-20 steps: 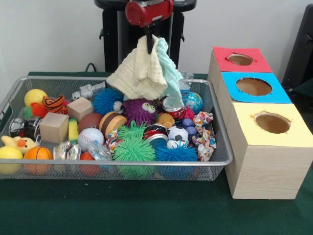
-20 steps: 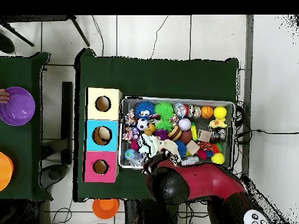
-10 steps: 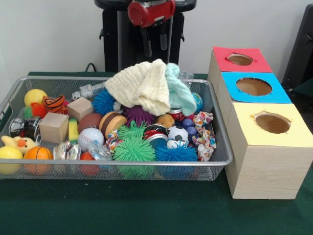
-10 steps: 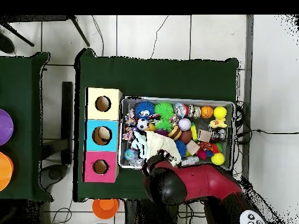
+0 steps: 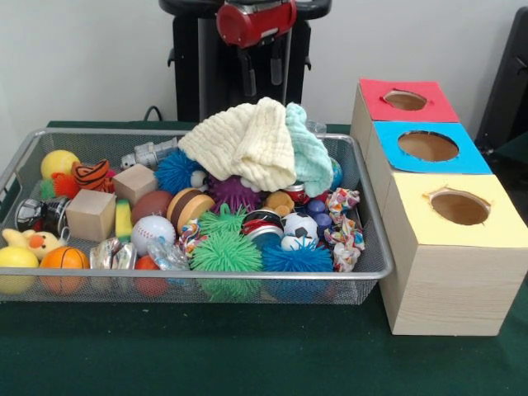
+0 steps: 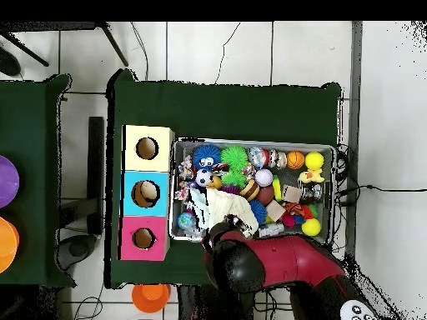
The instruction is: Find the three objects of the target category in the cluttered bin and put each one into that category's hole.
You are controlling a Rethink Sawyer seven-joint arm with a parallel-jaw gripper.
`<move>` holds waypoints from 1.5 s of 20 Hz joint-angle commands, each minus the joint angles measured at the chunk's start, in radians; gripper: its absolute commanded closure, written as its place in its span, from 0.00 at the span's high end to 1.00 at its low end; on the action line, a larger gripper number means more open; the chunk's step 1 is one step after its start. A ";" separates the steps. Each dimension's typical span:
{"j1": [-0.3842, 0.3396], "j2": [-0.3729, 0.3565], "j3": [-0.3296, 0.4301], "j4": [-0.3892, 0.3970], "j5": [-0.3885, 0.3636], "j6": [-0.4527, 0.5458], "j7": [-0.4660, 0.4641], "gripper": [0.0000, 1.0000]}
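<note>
No brand, label or legible writing was found in either view. In the front view the gripper [image 5: 262,73] was seen at the top centre of the frame, its two dark fingers [image 5: 247,74] spread apart and clasping nothing, hung above a pale yellow cloth [image 5: 243,143] and a mint-green cloth [image 5: 311,157] draped together over the toys in the upper middle of the wire bin [image 5: 375,247]. Green spiky balls [image 5: 225,252], a baseball [image 5: 153,231] and wooden cubes [image 5: 91,214] were made out lower in the frame (many smaller toys could not be identified). At the right the box [image 5: 441,285] was shown with red, blue and yellow tops, each with a round hole. In the overhead view the fingers were hidden beneath the red arm [image 6: 275,262] at the lower centre; a purple bowl [image 6: 7,181] and an orange bowl [image 6: 6,246] at the left edge and an orange object [image 6: 151,296] below the table were seen only there.
</note>
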 commanded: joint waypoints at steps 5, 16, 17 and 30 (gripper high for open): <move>0.001 0.122 -0.118 -0.168 -0.058 0.096 0.100 1.00; -0.105 0.131 -0.077 -0.220 -0.099 0.172 -0.069 1.00; -0.114 0.133 -0.072 -0.224 -0.106 0.173 -0.075 1.00; -0.165 0.220 -0.052 -0.319 -0.249 0.188 -0.115 1.00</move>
